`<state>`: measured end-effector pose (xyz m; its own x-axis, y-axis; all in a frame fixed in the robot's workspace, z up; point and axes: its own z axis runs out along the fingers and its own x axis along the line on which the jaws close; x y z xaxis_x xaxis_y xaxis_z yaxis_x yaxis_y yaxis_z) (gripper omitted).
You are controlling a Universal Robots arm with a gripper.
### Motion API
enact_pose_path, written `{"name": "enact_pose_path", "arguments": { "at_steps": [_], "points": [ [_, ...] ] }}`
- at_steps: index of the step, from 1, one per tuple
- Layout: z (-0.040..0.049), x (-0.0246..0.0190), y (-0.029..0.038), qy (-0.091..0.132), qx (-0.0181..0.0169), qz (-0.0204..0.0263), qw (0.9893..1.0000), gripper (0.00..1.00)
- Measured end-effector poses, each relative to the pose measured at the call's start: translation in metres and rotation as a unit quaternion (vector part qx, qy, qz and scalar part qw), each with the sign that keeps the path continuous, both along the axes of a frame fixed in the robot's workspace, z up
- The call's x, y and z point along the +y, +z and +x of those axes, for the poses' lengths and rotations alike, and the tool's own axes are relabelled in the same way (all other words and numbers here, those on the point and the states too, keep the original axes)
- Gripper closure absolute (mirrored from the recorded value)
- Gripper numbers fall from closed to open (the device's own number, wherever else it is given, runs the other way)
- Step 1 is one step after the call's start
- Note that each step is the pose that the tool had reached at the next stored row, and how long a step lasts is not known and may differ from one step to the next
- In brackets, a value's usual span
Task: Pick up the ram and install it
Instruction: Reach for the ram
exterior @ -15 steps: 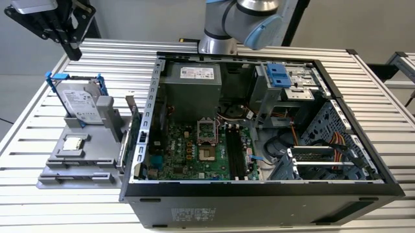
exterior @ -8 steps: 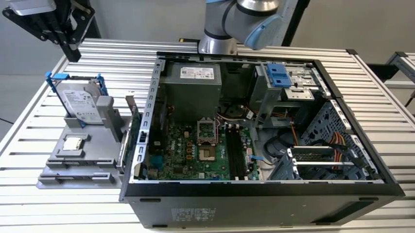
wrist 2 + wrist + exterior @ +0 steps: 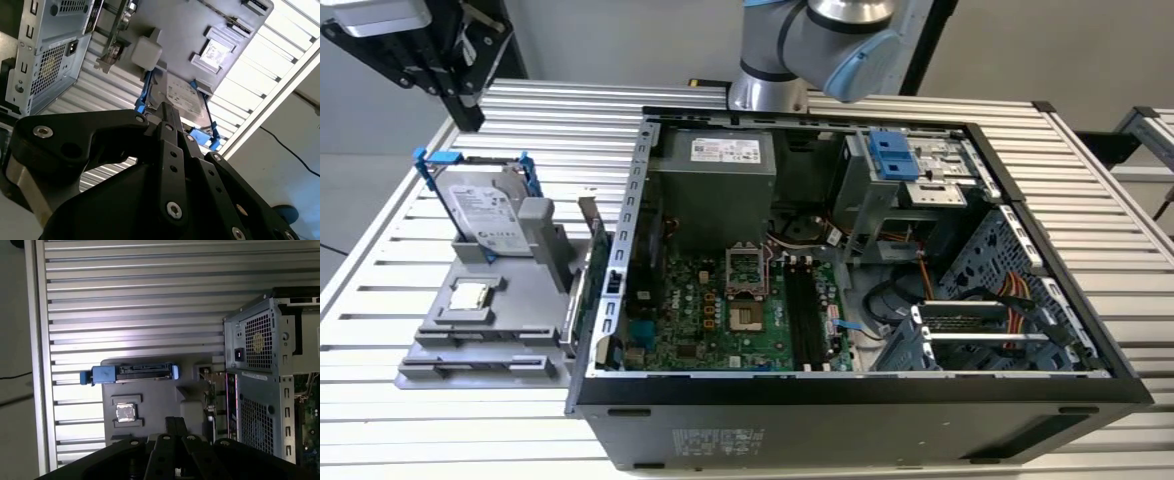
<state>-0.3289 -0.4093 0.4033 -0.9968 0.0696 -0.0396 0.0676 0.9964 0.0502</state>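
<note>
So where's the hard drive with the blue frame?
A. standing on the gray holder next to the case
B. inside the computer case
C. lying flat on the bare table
A: in the exterior view the hard drive stands upright on the gray holder, outside the case.

The computer case (image 3: pixel 854 410) lies on the slatted table (image 3: pixel 440 440), with the parts holder (image 3: pixel 480 365) just beside it on the exterior view's left. On the holder, the hard drive (image 3: pixel 487 215) stands upright behind the processor chip (image 3: pixel 470 294), which lies flat.
</note>
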Motion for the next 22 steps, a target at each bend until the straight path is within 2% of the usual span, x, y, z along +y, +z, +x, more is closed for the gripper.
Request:
{"name": "enact_pose_path", "arguments": {
  "at_steps": [10,22],
  "points": [
    [0.0,-0.0059,-0.0002,0.0,0.0001,0.0,1.0,1.0],
    [0.0,-0.0154,-0.0003,0.0,0.0001,0.0,1.0,1.0]
  ]
}}
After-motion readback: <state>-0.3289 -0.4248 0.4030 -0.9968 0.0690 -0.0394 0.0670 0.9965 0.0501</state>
